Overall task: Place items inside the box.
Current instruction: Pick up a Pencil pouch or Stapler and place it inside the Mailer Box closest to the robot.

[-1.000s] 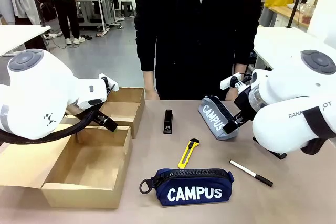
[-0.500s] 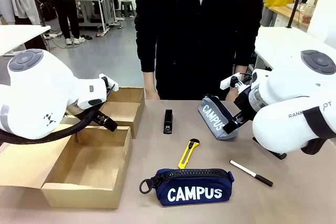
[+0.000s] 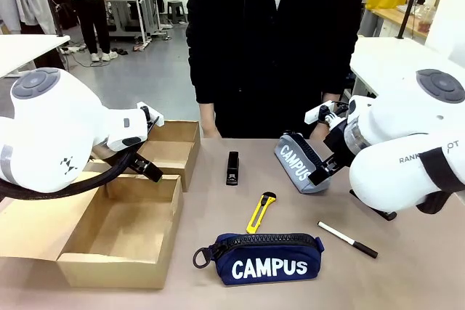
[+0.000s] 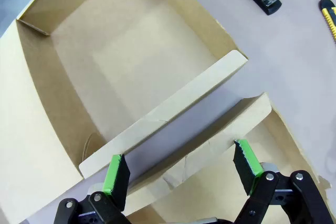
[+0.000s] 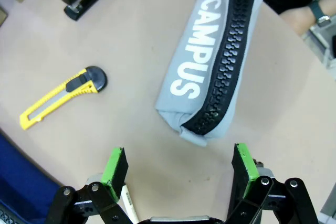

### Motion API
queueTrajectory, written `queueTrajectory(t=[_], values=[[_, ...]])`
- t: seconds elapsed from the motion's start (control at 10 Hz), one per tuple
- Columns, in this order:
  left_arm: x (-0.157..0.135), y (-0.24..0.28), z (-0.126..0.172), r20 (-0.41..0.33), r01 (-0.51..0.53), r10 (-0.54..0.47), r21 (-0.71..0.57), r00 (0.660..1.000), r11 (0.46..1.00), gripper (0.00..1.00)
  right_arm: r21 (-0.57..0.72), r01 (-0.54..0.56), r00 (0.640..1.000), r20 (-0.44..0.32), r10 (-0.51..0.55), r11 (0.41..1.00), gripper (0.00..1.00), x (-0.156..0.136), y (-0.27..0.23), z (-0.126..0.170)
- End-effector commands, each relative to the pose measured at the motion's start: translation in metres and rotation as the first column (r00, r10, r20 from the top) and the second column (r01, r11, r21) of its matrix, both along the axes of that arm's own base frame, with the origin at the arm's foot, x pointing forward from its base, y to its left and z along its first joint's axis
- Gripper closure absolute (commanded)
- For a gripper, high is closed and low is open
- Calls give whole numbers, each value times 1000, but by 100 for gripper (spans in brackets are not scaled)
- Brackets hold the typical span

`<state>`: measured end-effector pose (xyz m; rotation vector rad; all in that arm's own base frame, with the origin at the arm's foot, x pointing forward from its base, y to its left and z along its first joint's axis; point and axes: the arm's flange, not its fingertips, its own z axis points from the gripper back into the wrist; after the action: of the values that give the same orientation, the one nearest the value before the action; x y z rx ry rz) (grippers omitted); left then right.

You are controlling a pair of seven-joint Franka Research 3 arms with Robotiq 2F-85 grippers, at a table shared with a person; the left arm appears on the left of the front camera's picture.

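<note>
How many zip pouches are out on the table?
2. The grey fabric zip pouch lettered CAMPUS lies right of centre on the table; the navy fabric zip pouch lies front middle. The left arm covers part of the brown cardboard box, so another may be hidden.

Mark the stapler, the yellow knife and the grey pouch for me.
stapler (image 3: pixel 232 168), front view, middle of its black body.
yellow knife (image 3: pixel 259 215), front view, yellow handle.
grey pouch (image 5: pixel 192 62), right wrist view, lettered side.

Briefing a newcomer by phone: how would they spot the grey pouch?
On the table, go from the cardboard box at left across to right of centre. The grey pouch lies there, tilted; both pouches read CAMPUS, but the navy pouch sits at the near edge.
</note>
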<state>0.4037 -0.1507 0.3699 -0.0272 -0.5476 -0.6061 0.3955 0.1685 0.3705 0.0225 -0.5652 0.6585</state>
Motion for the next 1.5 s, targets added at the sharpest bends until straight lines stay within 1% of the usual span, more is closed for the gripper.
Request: queueTrajectory(t=[0.0, 0.1, 0.2, 0.3, 0.4, 0.5, 0.6, 0.7, 0.8, 0.9, 1.0, 1.1, 1.2, 1.3, 1.4], values=[[0, 0, 0, 0, 0, 0, 0, 1000, 1000, 0, 0, 0, 1000, 0, 0, 1000, 0, 0, 0, 0], [-1, 0, 10, -42, 58, -61, -55, 997, 997, 0, 46, -55, 998, -26, 56, 997, 0, 0, -7, 11], [-11, 4, 35, -29, 128, -133, -146, 991, 981, 0, 62, -46, 998, -43, 49, 997, 0, -3, -23, 33], [-25, 10, 64, -37, 133, -141, -168, 989, 977, 0, 116, -48, 995, -78, 57, 992, 0, -12, -43, 60], [-48, 18, 100, -42, 87, -98, -201, 994, 976, 0, 208, -30, 986, -153, 63, 978, 0, -32, -74, 94], [-70, 35, 128, -53, 36, -52, -262, 997, 964, 0, 293, 48, 982, -190, 10, 955, 0, -56, -106, 122], [-90, 71, 153, -85, 42, -81, -388, 993, 921, 0, 428, 170, 968, -241, -69, 888, 0, -85, -150, 145], [-100, 105, 164, -126, 42, -119, -495, 985, 868, 0, 458, 307, 945, -251, -210, 834, 0, -101, -187, 152], [-107, 150, 171, -139, -2, -104, -609, 985, 793, 0, 568, 341, 938, -256, -232, 749, 0, -117, -242, 153], [-113, 202, 170, -156, -74, -61, -731, 986, 679, 0, 634, 400, 917, -291, -275, 663, 0, -128, -295, 146], [-121, 264, 157, -163, -151, 19, -852, 986, 502, 0, 674, 467, 884, -341, -320, 572, 0, -135, -349, 131], [-134, 294, 138, -173, -209, 127, -907, 977, 365, 0, 714, 522, 850, -386, -359, 468, 0, -139, -384, 115], [-146, 317, 110, -252, -307, 227, -918, 941, 252, 0, 755, 537, 829, -391, -399, 376, 0, -145, -410, 100], [-155, 336, 81, -362, -415, 316, -902, 877, 119, 0, 782, 548, 803, -391, -450, 298, 0, -151, -424, 87], [-168, 347, 58, -416, -444, 342, -896, 843, 4, 0, 785, 551, 796, -390, -463, 285, 0, -153, -428, 76]])
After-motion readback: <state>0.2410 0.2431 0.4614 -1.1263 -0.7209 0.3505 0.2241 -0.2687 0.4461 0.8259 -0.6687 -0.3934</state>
